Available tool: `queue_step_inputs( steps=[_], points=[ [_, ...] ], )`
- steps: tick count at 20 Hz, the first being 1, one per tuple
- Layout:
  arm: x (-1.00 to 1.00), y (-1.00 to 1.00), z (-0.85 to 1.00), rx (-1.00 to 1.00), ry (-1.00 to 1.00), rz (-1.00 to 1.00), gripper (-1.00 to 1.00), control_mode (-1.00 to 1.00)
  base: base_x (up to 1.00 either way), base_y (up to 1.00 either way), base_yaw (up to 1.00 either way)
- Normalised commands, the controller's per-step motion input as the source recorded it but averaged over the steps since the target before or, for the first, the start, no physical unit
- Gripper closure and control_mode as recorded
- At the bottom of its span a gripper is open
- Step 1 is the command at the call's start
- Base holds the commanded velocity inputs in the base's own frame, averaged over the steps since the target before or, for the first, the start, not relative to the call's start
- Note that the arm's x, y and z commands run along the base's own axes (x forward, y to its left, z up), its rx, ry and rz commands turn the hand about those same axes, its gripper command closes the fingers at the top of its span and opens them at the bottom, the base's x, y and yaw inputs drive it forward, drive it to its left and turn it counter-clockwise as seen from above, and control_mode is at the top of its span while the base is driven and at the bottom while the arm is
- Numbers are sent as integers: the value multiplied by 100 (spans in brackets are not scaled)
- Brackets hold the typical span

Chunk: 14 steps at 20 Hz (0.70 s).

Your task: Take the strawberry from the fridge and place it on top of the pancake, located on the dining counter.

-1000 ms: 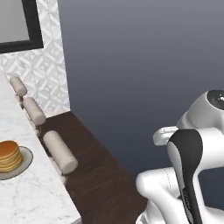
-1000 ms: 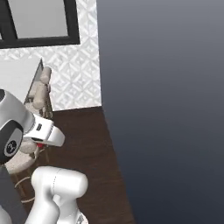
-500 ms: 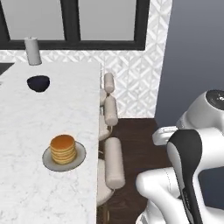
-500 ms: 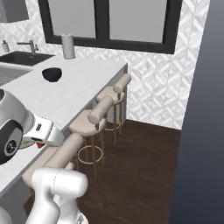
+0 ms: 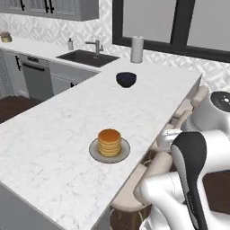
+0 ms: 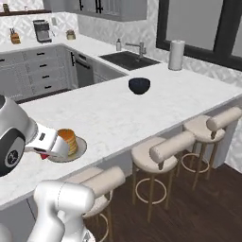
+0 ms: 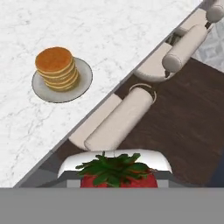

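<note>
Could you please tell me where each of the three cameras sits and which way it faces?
Left base view: behind the arm, left; faces the white marbled dining counter; white arm lower right.
Right base view: behind, right; faces the cushioned beige stools; arm lower left.
Hand view: on the hand, looking down; the claw grips the red green-leaved strawberry.
All share the golden-tan pancake stack.

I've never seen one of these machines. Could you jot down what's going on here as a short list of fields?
held item: strawberry, red with green leaves, between the gripper tips
gripper: shut on the strawberry
target: pancake stack on a round plate, nothing on top yet
surface: dining counter, white marbled
also on counter: dark bowl, paper towel roll
beside counter: stools
</note>
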Motion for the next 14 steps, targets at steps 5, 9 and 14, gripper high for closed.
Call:
queue_step_inputs(
  steps=[5, 9, 14],
  points=[
    [0, 0, 0, 0, 0, 0, 100, 100, 16, -38, 92],
    [0, 0, 0, 0, 0, 0, 100, 100, 3, -55, 85],
    [0, 0, 0, 0, 0, 0, 100, 100, 3, -60, 77]
  ],
)
